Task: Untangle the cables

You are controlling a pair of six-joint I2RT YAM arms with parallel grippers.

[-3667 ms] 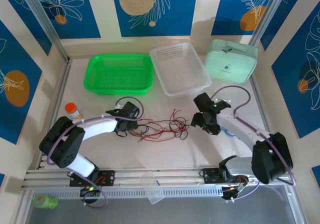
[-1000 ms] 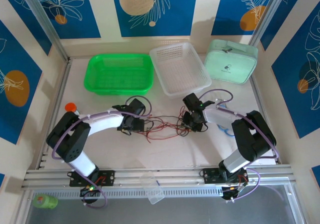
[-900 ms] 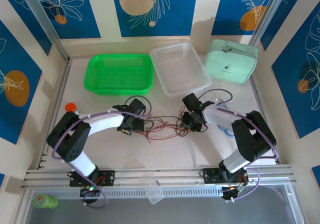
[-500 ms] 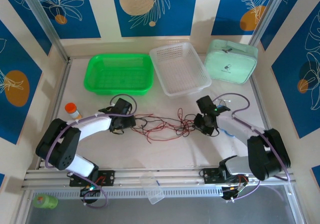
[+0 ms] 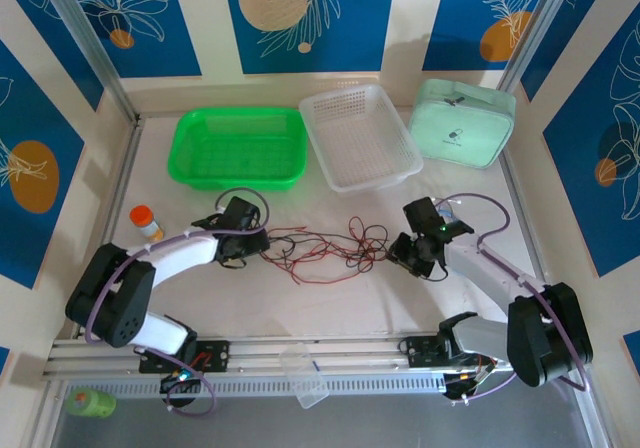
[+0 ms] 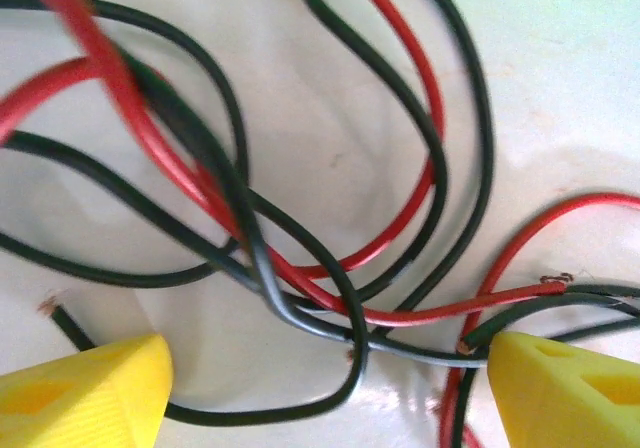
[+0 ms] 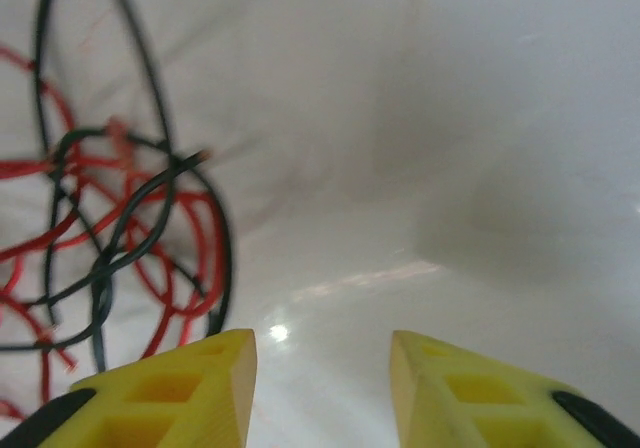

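No writing can be read.
The mint-green case, at the far right of the table beside the white basket, has a small dark mark on its lid, too small to make out as letters or a logo. The orange-capped bottle near the left edge has a pale body on which any print is too small to tell.

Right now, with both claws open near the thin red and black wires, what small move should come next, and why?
I would probably close the left claw on the thin red and black wires. Its yellow fingertips stand wide apart with several crossed strands lying between them, so a grip looks ready. The right claw is open beside the tangle, gripping nothing.
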